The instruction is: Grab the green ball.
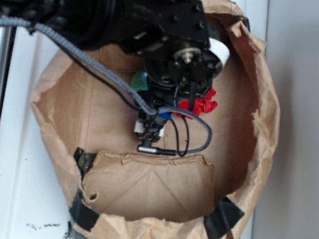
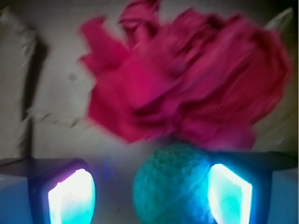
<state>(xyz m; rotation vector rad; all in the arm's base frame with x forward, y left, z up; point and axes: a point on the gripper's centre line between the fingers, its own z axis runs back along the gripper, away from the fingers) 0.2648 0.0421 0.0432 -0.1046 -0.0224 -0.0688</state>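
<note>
Green ball [image 2: 170, 184] between gripper [image 2: 149, 193] fingers, wrist view

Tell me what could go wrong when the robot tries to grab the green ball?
1. The green ball sits close to the right pad, not centered in the open gripper, so closing might nudge it sideways and let it roll away.
2. The red tuft lies right behind the ball, apparently touching it, so the gripper could pinch its ruffles too.
</note>
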